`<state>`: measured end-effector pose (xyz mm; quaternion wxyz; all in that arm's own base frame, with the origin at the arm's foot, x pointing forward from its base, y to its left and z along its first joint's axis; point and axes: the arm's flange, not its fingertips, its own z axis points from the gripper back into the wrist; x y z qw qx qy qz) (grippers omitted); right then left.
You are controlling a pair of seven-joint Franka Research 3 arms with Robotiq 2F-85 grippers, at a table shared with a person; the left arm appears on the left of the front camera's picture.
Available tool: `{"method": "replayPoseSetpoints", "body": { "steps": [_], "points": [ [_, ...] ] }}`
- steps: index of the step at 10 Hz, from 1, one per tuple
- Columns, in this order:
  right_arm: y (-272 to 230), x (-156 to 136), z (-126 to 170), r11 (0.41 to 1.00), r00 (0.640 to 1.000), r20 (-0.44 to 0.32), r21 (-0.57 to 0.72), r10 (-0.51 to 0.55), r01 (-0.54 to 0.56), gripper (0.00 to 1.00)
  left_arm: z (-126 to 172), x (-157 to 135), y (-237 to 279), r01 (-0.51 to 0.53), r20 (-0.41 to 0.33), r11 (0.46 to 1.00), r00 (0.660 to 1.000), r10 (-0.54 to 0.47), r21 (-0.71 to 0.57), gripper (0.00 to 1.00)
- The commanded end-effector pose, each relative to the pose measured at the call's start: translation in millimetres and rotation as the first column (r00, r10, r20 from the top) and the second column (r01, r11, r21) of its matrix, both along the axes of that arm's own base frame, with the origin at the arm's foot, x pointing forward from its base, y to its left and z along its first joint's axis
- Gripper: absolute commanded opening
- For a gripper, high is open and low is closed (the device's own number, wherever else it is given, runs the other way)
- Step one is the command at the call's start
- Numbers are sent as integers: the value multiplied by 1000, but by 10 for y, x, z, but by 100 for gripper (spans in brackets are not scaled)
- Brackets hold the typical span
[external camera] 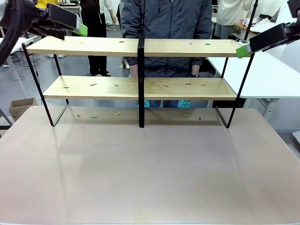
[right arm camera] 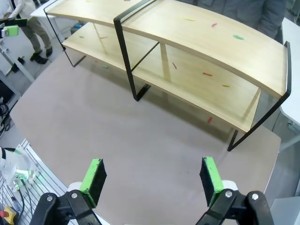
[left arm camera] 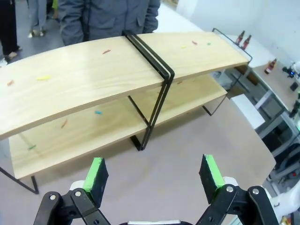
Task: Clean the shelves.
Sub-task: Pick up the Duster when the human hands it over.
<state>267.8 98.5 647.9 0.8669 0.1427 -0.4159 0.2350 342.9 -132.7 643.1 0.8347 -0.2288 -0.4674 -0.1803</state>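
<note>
The shelves (external camera: pixel 103 87) stand along the far edge of the table (external camera: pixel 150 178), directly in front of a person in a grey jacket (external camera: pixel 168 18). Small coloured scraps (external camera: pixel 176 44) lie on both boards, and some more lie on the table under the lower board. The left gripper (left arm camera: pixel 154 174) hangs near the left end of the top board, its jaws wide apart and holding nothing. The right gripper (right arm camera: pixel 152 174) is beside the right end of the top board, also wide apart and empty.
</note>
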Motion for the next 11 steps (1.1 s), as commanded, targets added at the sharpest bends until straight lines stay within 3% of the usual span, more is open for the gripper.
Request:
{"method": "replayPoseSetpoints", "body": {
  "steps": [1,5,11],
  "points": [
    [-25,26,-13,1000,1000,7,22,9,-9,100,-95,-69,-126,-59,-15,998,998,59,1,100],
    [-43,61,-33,1000,1000,0,27,3,-3,100,-218,-43,-193,-88,-57,995,994,91,56,100],
    [-42,86,-60,1000,1000,-11,16,13,-13,100,-256,-17,-208,-95,-60,992,993,100,77,100]
  ]
}}
